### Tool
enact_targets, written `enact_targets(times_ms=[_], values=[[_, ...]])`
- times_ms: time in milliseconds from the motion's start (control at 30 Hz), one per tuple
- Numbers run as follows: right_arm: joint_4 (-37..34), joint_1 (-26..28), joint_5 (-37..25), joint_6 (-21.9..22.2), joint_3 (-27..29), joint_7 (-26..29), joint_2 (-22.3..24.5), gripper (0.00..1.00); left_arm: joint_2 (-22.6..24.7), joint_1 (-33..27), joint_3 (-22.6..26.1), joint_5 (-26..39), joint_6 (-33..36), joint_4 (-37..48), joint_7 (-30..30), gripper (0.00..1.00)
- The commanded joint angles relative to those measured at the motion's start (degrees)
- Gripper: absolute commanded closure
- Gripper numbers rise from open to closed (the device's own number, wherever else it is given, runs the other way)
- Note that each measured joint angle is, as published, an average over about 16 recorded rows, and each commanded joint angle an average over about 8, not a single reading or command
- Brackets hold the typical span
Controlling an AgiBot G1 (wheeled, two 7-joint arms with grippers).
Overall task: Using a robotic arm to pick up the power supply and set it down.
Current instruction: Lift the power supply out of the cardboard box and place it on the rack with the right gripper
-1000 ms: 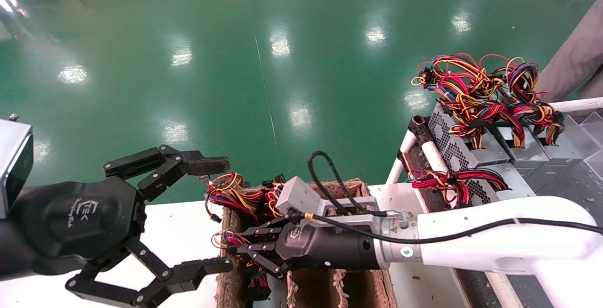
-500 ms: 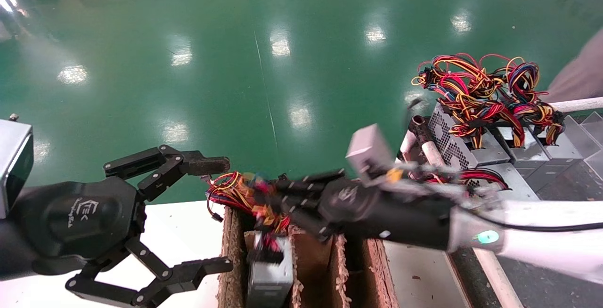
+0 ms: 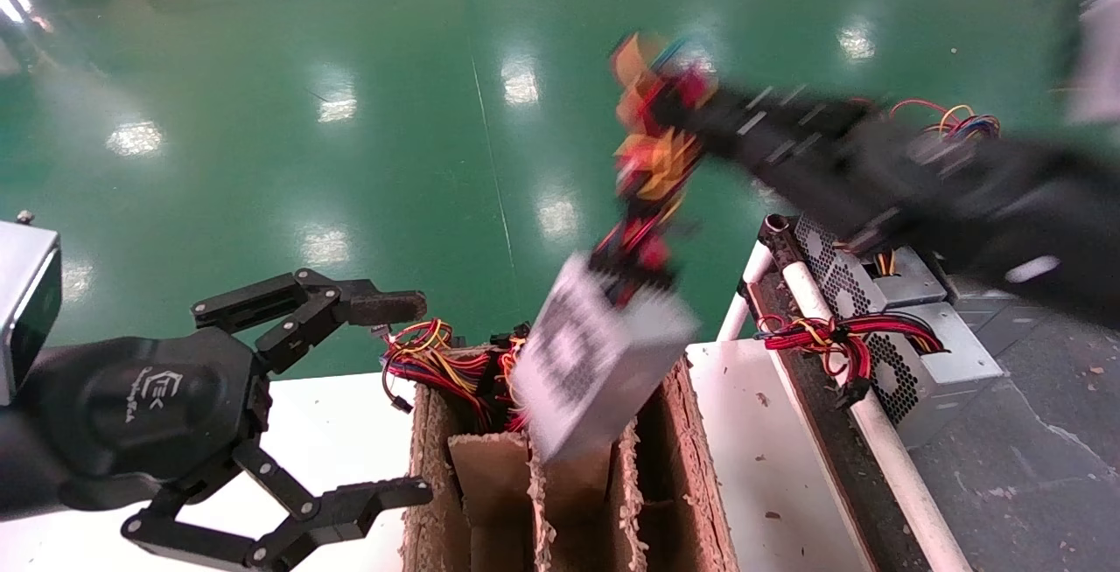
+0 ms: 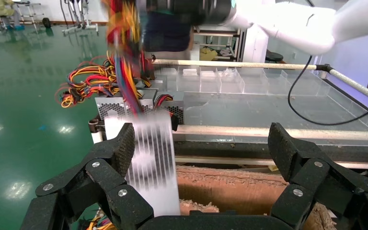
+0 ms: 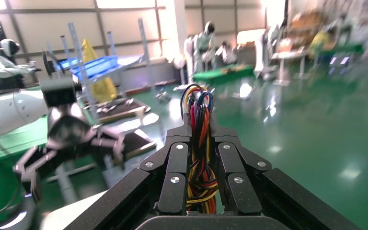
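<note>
The right gripper has its fingers clamped tight on the wire bundle, which runs up between the pads. In the head view this gripper is raised high over the green floor, beyond the far edge of the cardboard box, its dark wrist reaching back toward the right. The power supply hangs below it by the wires alone, tilted, its lower corner seemingly just clear of the box's dividers, though motion blur makes that hard to judge.

This looks like the lift-and-carry step: the unit is out of its slot and not yet set down. The next move calls for steadying the dangling box, which will likely sway, then bringing it over the bench at the right, near the shelved supplies, and lowering it until the casing rests before letting go.

The left gripper sits parked over the white tabletop's near left side, fingers spread wide and empty.
</note>
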Motion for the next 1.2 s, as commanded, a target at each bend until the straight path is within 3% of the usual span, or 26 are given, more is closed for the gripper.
enact_targets(times_ms=[33,300,533,833,1200], values=[[-0.69,1.50,1.40,-0.97,1.46,-0.18,1.63,1.00,0.00,0.00,0.00,0.00,0.00,0.00,0.00,0.00],[-5.03,10.93,-1.93,-2.65,3.57,-1.16,10.19,1.00,0.00,0.00,0.01,0.00,0.00,0.00,0.00,0.00],[-9.36,15.32,-4.83,-3.56,5.29,-3.39,18.01,1.00,0.00,0.00,0.01,-0.01,0.00,0.00,0.00,0.00],[-13.79,16.39,-6.73,-5.46,7.79,-5.38,29.43,1.00,-0.01,0.00,0.01,-0.01,-0.01,0.00,0.01,0.00],[-22.20,14.39,-8.78,-11.96,6.94,-6.45,39.80,1.00,-0.01,-0.01,0.02,-0.01,-0.01,0.00,0.01,0.00]])
